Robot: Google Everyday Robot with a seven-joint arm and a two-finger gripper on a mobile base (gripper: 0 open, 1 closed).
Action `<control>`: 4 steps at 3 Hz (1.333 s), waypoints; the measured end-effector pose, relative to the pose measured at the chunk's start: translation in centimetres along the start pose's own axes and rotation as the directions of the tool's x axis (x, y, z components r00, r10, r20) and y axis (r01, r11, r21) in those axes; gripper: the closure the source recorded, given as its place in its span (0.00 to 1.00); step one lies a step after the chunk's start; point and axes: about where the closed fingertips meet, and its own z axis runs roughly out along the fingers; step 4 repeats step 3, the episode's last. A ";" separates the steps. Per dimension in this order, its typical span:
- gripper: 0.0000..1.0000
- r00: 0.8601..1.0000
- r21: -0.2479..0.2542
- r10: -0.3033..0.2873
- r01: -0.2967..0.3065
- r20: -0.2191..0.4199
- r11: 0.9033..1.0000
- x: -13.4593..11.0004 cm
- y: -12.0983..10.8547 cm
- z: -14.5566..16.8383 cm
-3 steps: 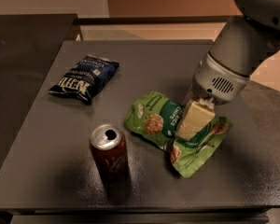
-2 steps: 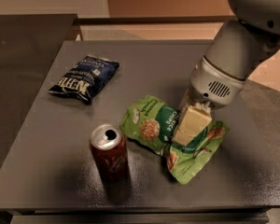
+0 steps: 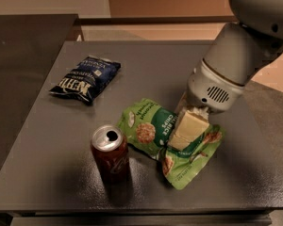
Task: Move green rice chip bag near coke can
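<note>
The green rice chip bag (image 3: 153, 128) lies crumpled on the dark grey table (image 3: 47, 164), just right of the coke can (image 3: 110, 153), which stands upright near the front edge. My gripper (image 3: 186, 131) reaches down from the upper right and presses on the middle of the bag. Its cream-coloured fingers (image 3: 189, 127) are opening at the bag's folded centre. The bag's right half (image 3: 191, 159) bulges out below the gripper.
A dark blue chip bag (image 3: 85, 79) lies at the back left of the table. A darker counter (image 3: 28, 41) stands to the left, a tan wall behind. The table's front edge runs just below the can.
The gripper and the bag have shifted a little to the left, toward the can. The can and the blue bag have not moved.
</note>
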 end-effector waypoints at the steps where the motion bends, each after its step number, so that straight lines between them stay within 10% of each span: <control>1: 0.12 1.000 0.003 -0.002 0.002 0.002 1.000 -0.1 -0.1 0.1; 4: 0.00 1.000 0.005 -0.003 0.003 0.004 1.000 -0.3 -0.2 0.2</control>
